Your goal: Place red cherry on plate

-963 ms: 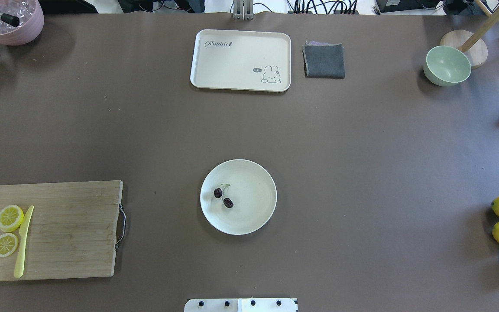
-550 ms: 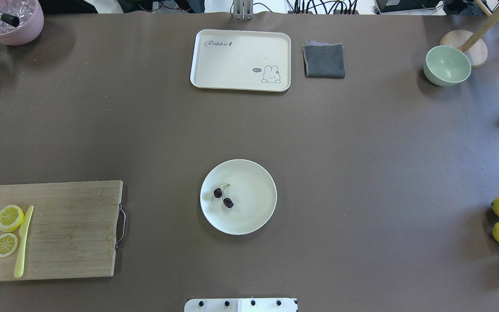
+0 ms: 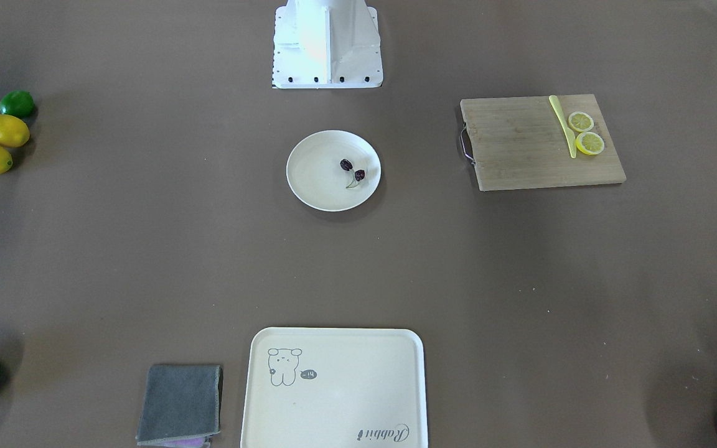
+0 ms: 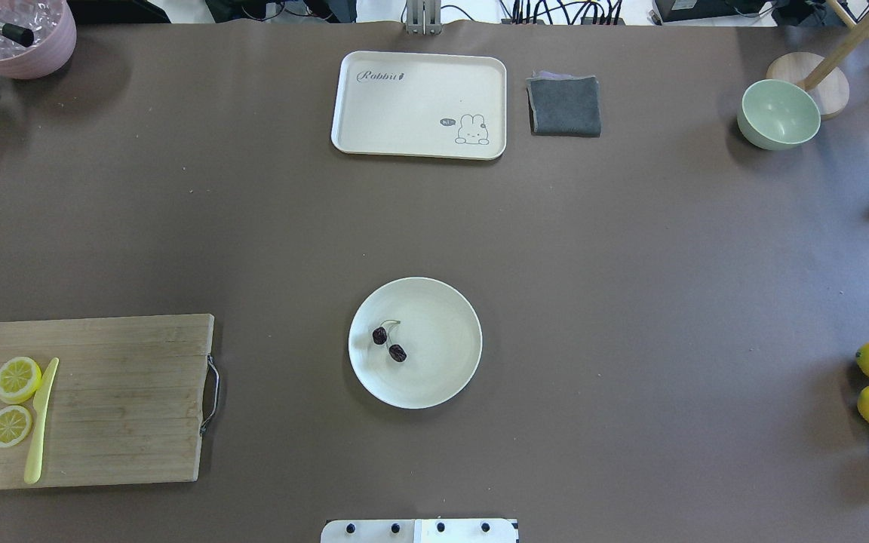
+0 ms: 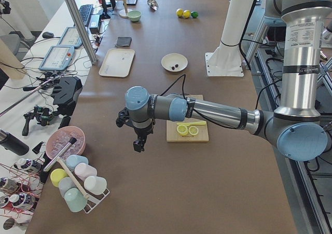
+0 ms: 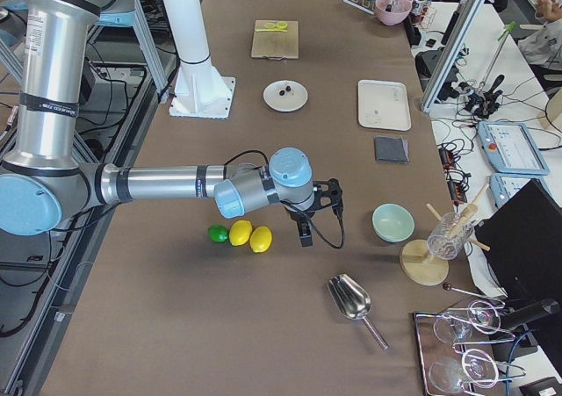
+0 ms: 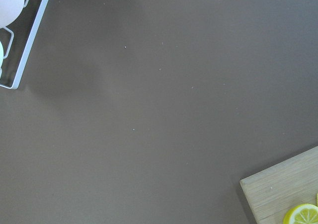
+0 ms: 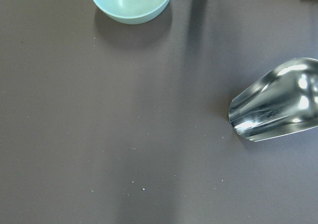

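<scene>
Red cherry sits inside the plate, on the plate's left half as I look down at it, clear of the rim. The two dark fruits lie just beside each other, with the stems arching off toward the plate's far side. I'd call the placement done.

My left gripper hangs well away from the plate, out past the cutting board on its left. My right gripper is well away on the plate's other side, near the lemons. Both show in the side views only and the wrist cams show no fingers, so I can't tell whether either pair is spread or pressed together. Nothing is visibly held.

Handling, my read only:
- very light, so the load is trivial
- small round bodies, likely smooth, prone to roll or squirt out of a pinch
- stems thin and bendy, likely poor to grip alone
- plate surface looks smooth, so a nudge may slide the pair

If a regrasp is needed, I'd pinch across one fruit body from above, gently.
</scene>
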Available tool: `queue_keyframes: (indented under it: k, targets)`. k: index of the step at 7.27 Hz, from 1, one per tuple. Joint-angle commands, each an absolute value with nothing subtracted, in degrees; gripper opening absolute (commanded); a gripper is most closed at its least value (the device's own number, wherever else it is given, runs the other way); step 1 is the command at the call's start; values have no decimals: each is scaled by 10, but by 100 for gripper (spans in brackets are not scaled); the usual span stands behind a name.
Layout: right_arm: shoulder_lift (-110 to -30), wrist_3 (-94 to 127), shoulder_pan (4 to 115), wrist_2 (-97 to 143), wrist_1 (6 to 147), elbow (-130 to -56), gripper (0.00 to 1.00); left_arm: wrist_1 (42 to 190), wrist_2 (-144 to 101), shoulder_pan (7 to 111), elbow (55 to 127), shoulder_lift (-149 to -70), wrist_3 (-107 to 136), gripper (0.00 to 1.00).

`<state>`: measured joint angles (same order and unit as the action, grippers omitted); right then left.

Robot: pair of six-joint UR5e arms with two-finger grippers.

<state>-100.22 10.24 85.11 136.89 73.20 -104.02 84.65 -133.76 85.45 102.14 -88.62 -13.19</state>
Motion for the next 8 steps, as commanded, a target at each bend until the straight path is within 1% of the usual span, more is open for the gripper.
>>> queue_keyframes:
  k: [1,3,5,6,8]
  targets:
    - [-997,65,881,1369,776,-1046,100,846,-1329,855,1023,-885,-132,98]
    - [-998,48,879,1359,777,-1032,100,846,-1329,867,1027,-883,-132,98]
    - [-1007,42,895,1361,784,-1032,100,846,-1331,871,1054,-885,-134,98]
    - [-1019,42,903,1368,784,-1032,100,846,-1330,870,1056,-885,-135,98]
    - [-1018,43,906,1375,784,-1022,100,847,-1332,869,1080,-884,-136,98]
